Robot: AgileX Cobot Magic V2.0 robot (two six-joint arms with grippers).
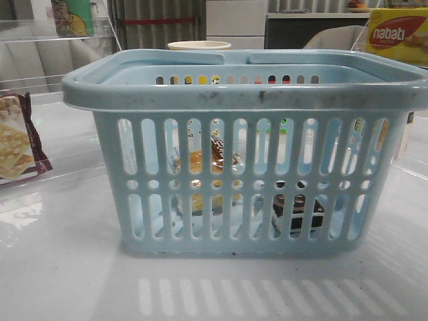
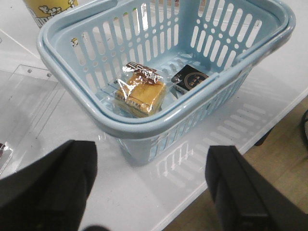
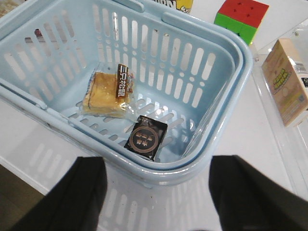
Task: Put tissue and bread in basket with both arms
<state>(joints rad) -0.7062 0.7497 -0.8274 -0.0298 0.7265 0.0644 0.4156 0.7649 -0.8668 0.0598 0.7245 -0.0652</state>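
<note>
The pale blue basket (image 1: 247,90) stands in the middle of the table; its rim also shows in the left wrist view (image 2: 139,118) and in the right wrist view (image 3: 192,166). The bread (image 2: 139,92) in its clear bag lies on the basket floor and also shows in the right wrist view (image 3: 107,91) and through the slots in the front view (image 1: 207,164). The black tissue pack (image 3: 146,136) lies beside it, apart from it (image 2: 190,78) (image 1: 297,210). My left gripper (image 2: 151,187) is open and empty above the table outside the basket. My right gripper (image 3: 156,197) is open and empty outside the basket's other side.
A maroon-edged cracker packet (image 1: 17,140) lies at the left. A yellow Nabati box (image 1: 398,33) stands at the back right. A colour cube (image 3: 240,17) and a small carton (image 3: 286,79) lie beyond the basket. The table edge (image 2: 269,127) is near my left gripper.
</note>
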